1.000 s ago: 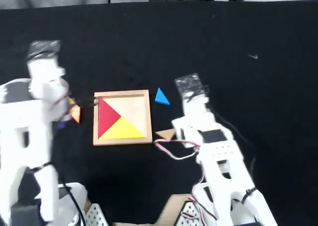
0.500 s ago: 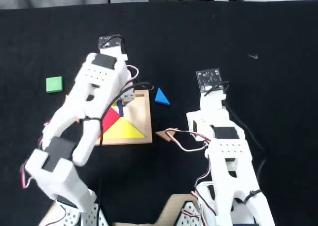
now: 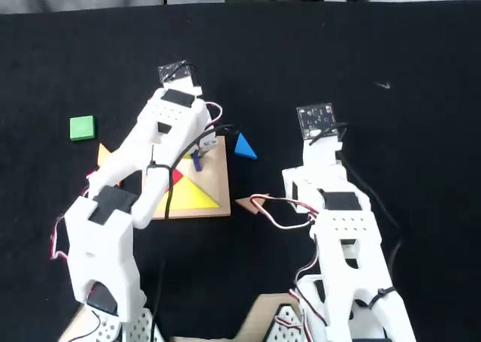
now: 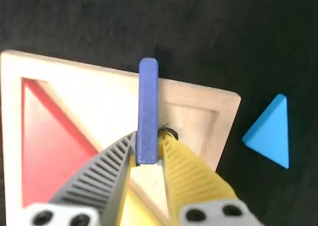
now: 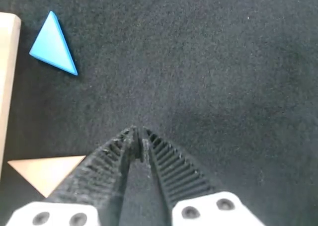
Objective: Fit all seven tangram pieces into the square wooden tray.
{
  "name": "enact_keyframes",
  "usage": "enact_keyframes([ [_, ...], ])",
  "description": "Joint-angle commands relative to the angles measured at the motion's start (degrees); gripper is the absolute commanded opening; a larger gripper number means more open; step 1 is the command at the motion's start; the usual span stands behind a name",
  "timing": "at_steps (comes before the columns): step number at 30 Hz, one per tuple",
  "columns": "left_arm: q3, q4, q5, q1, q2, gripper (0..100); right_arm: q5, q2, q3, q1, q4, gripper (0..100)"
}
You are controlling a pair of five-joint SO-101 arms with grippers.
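The square wooden tray [image 3: 218, 178] lies mid-table with a red triangle [image 4: 44, 146] and a yellow triangle [image 3: 194, 197] in it. My left gripper [image 4: 147, 139] is shut on a dark blue piece [image 4: 148, 107], held on edge above the tray's bare corner [image 4: 198, 89] nearest the light blue triangle [image 4: 271, 131]. In the high view that gripper [image 3: 198, 160] hangs over the tray's far right part. My right gripper [image 5: 136, 136] is shut and empty above the black cloth, with the light blue triangle [image 5: 52, 44] and a tan triangle [image 5: 47, 171] off to one side.
A green square [image 3: 83, 128] and an orange triangle [image 3: 104, 155] lie on the cloth left of the tray. The tan triangle [image 3: 250, 203] sits between the tray and the right arm [image 3: 331, 207]. The left arm's body covers much of the tray's left half.
The left arm has swung from the table's left side to above the tray, carrying the dark blue piece. The right arm shifted slightly, then kept still.
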Motion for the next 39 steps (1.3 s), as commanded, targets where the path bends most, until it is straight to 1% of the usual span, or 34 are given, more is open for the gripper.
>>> enact_keyframes([
  [1,-3.65,-1.14,0.7,1.8,0.79,3,0.26,-1.8,-2.95,0.79,-1.14,1.1],
  [5,-3.47,-0.88,0.7,3.65,0.62,3,0.26,-1.8,-2.95,0.79,-1.14,1.1],
  [10,-3.74,3.08,3.87,4.62,-1.05,3,0.62,-1.8,-2.86,-1.05,-1.05,1.1],
  [13,-3.74,4.57,3.96,4.79,-2.37,3,0.62,-1.8,-2.42,-1.93,-1.05,1.1],
  [23,-3.65,4.22,3.78,4.79,-2.64,3,0.62,-1.8,-2.33,-1.93,-1.05,1.1],
  [24,-3.65,4.31,3.78,4.88,-2.81,4,0.62,-1.8,-2.33,-1.93,-1.05,1.1],
  [27,-3.74,4.4,4.04,4.88,-3.25,12,0.62,-1.8,-2.33,-1.93,-1.05,1.1],
  [29,-3.82,4.13,4.04,4.62,-3.25,16,0.62,-1.8,-2.33,-1.93,-1.05,1.1],
  [36,-7.25,4.84,3.96,4.79,-3.34,16,0.62,-1.8,-2.33,-1.93,-1.05,1.1],
  [39,-9.89,6.86,3.96,4.79,-3.25,16,0.62,-1.8,-2.33,-1.93,-1.05,1.1],
])
